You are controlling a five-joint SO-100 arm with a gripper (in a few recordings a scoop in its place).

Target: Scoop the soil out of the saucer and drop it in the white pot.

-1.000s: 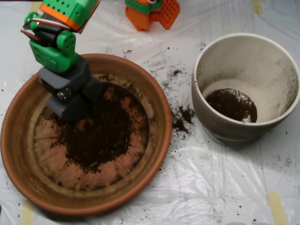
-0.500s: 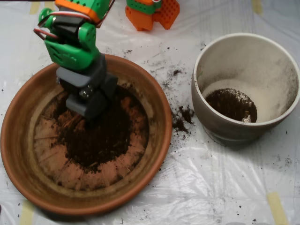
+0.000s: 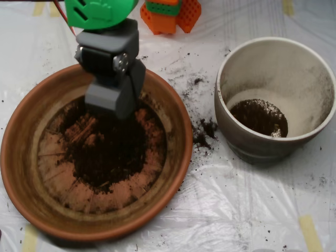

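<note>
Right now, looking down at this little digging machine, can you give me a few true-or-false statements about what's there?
1. The saucer holds dark soil. True.
2. The white pot is completely empty. False: a patch of soil lies on its bottom.
3. The scoop hangs over the white pot. False: it is over the saucer's upper part.
4. Spilled crumbs lie on the plastic sheet between saucer and pot. True.

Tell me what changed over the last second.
The scoop swept from the saucer's left side rightward and up toward its far rim, lifting out of the soil and baring streaks of terracotta at upper left. The white pot and the spilled crumbs stayed put.
</note>
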